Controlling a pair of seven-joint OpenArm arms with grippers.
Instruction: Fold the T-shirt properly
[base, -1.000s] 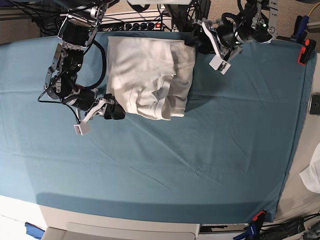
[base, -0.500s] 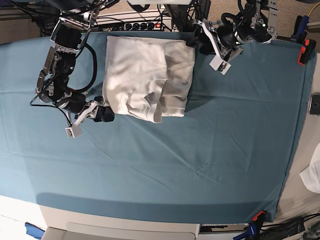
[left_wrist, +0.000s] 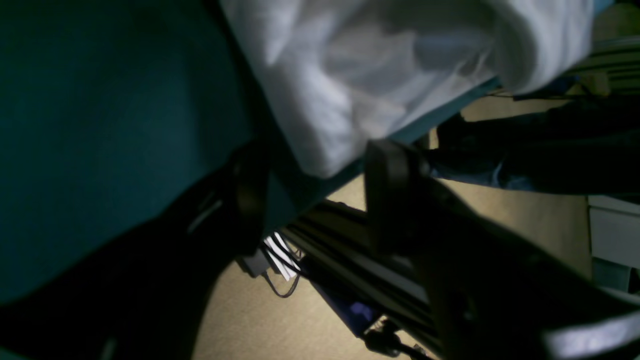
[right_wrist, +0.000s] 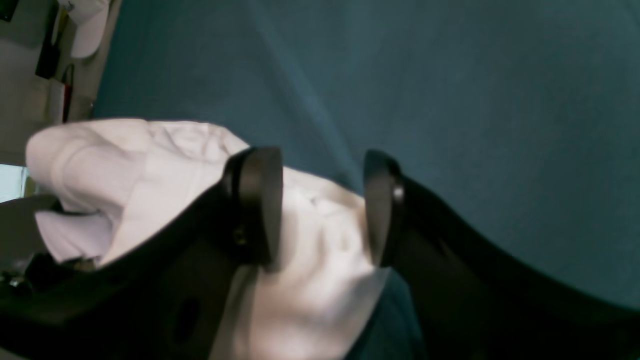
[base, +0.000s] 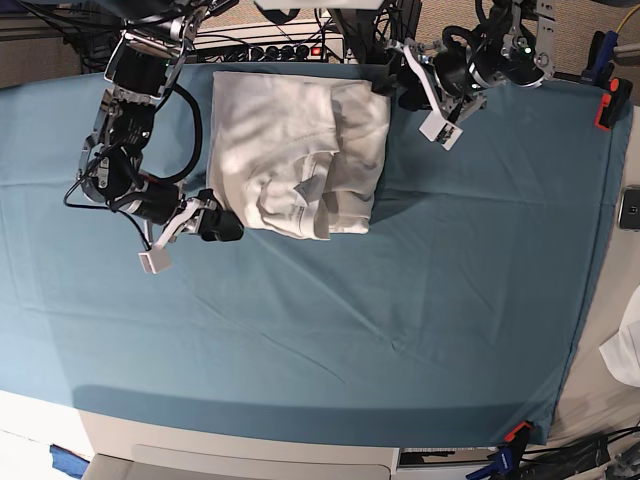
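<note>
Toward the far edge of the tabletop (base: 300, 330), a little left of centre, the T-shirt (base: 298, 150) lies as a compact rectangular bundle on the teal cloth (base: 420, 250). Its far part looks flat and smooth, while the near right part is rumpled, with a hem curling up across the top layer. Judging by that shape, the main folds appear done and what is left seems to be flattening that loose near corner and squaring the edges.

Just beside the bundle's near left corner sits the right gripper (base: 205, 225); its wrist view shows the jaws apart with white fabric visible between them, though nothing is clamped. At the bundle's far right corner, near the table's far edge, the left gripper (base: 400, 85) has its jaws wide apart too, the shirt's corner just ahead of them and not pinched.

Farther out, a row of cables and a power strip (base: 270, 50) run behind the table.
</note>
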